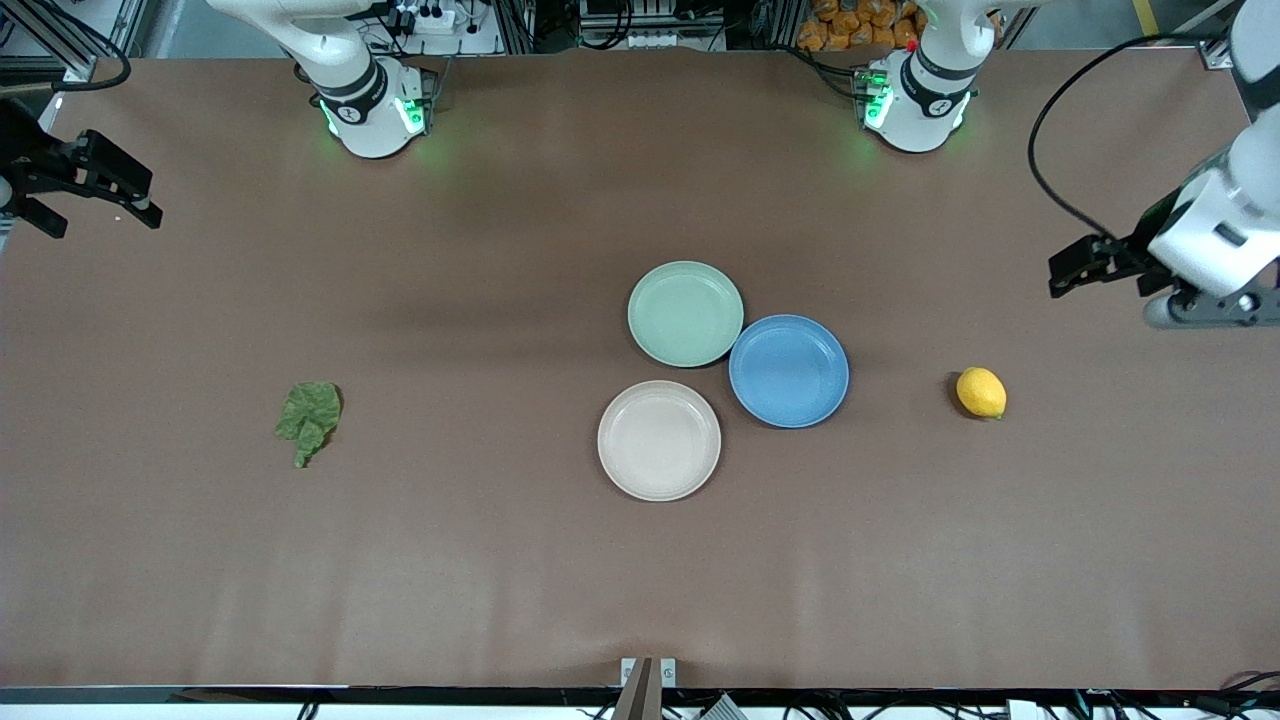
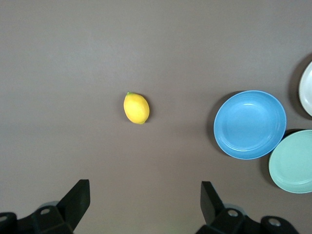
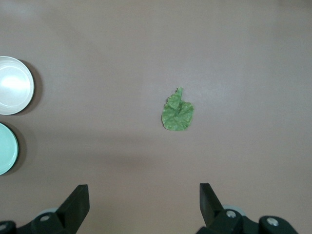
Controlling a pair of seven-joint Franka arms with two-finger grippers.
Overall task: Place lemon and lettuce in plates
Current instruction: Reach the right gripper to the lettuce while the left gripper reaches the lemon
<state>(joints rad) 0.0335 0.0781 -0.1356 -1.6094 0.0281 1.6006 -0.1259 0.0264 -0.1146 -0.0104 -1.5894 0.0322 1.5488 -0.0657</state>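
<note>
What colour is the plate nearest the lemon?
Blue. The blue plate lies beside the lemon; the left wrist view shows it best.

3 plates (image 1: 659, 440) between lettuce (image 1: 309, 418), lemon (image 1: 981, 392)

You see the lemon (image 1: 981, 392) and lettuce (image 1: 309, 417) lying on bare table, well apart; mint plate (image 1: 686, 313) and cream plate (image 1: 659, 440) sit empty.

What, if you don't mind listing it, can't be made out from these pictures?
- Right hand: front view cuts its arm off at the edge; only the open fingers show.
- Cream plate and mint plate: left wrist view crops both at the edge.
- Blue plate: outside the right wrist view entirely.
- Lettuce underside: hidden, since it lies flat on the table.
- Lemon: its underside is hidden against the table.
</note>
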